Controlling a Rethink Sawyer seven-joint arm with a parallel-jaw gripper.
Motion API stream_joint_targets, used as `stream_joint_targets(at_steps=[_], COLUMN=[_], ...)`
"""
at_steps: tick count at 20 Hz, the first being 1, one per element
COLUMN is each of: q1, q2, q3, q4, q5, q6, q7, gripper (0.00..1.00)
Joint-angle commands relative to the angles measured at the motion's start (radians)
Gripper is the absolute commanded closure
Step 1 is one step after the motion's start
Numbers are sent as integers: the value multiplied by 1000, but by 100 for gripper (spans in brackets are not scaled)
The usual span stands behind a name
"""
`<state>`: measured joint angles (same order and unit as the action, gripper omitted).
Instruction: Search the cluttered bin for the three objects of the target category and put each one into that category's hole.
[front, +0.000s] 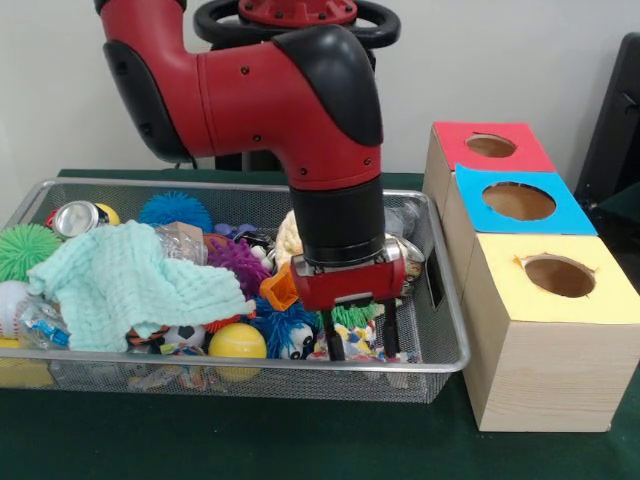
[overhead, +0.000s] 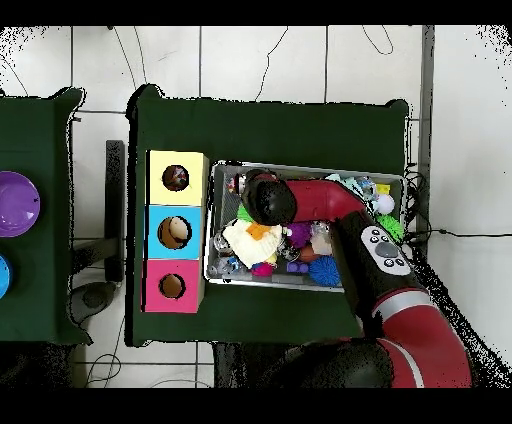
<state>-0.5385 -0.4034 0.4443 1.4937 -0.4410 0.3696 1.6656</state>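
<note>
The wire-mesh bin (front: 250, 367) is full of toys and cloths; it also shows in the overhead view (overhead: 300, 284). My gripper (front: 361, 345) reaches down into the bin's right end near its front wall. Its two black fingers (front: 335, 340) stand apart, astride a white rag printed with bright colours (front: 358, 332). I cannot tell whether they touch it. Other printed rags are hidden or unclear. The yellow-faced hole (front: 559, 276) is on the nearest box, right of the bin, and also shows in the overhead view (overhead: 176, 178). In the overhead view the arm hides the gripper.
A mint-green cloth (front: 120, 280) lies over the bin's left half. A cream knitted cloth (front: 287, 240) sits behind the gripper. Spiky balls, a yellow ball (front: 237, 343) and a can (front: 76, 217) fill the bin. The blue-faced hole (front: 518, 201) and red-faced hole (front: 490, 146) lie beyond the yellow one.
</note>
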Motion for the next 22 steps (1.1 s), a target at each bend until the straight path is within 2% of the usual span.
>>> stream_joint_targets(at_steps=[1, 4, 11, 17, 22], q1=[-2, 51, 84, 93, 140], q2=[57, 56, 51, 44, -5], q3=[105, 52, 20, 5, -73], q4=[21, -30, -79, -87, -115], q5=[-55, -23, -4, -20, -62], q6=[24, 152, 259, 288, 253], q7=[-101, -79, -78, -66, 9], gripper=[0, 0, 0, 0, 0])
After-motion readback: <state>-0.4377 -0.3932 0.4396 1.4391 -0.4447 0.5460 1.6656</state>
